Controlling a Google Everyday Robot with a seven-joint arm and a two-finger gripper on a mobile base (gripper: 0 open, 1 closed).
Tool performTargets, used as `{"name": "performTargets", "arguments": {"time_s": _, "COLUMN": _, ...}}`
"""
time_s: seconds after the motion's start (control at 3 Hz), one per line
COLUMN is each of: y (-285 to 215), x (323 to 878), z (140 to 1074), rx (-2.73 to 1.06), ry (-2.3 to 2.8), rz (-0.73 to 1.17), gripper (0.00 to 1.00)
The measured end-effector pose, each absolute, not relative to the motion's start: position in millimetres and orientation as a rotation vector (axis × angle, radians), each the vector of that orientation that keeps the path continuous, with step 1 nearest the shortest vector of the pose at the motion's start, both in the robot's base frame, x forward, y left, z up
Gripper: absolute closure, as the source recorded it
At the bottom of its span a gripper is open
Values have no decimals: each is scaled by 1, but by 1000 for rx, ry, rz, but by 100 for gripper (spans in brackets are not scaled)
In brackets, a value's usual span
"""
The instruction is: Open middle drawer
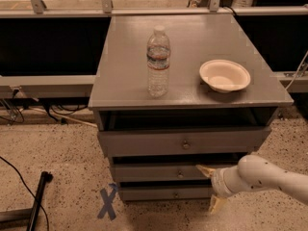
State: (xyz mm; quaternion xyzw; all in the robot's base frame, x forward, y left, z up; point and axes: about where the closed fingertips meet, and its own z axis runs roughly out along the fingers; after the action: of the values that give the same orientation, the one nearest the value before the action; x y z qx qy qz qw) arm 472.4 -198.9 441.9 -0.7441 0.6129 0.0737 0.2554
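The middle drawer (pixel 154 173) is a grey flat front with a small round knob (pixel 179 174), set between the wider top drawer (pixel 144 143) and the narrower bottom drawer (pixel 154 194). All three fronts look pushed in. My gripper (pixel 210 186) comes in from the lower right on a white arm. It is open, with one tan fingertip (pixel 204 169) right of the middle knob, close to the drawer front, and the other (pixel 215 204) down beside the bottom drawer. It holds nothing.
A water bottle (pixel 158 61) and a white bowl (pixel 224 75) stand on the grey cabinet top (pixel 125 88). A blue X of tape (pixel 108 202) marks the speckled floor at the left. A black pole (pixel 36 201) and cables lie at the far left.
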Motion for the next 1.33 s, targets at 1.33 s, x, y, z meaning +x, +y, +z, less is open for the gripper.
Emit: {"name": "performTargets", "arguments": {"time_s": 1.33, "y": -225, "x": 529, "z": 415, "rx": -2055, "ry": 1652, "rz": 20, "gripper": 12}}
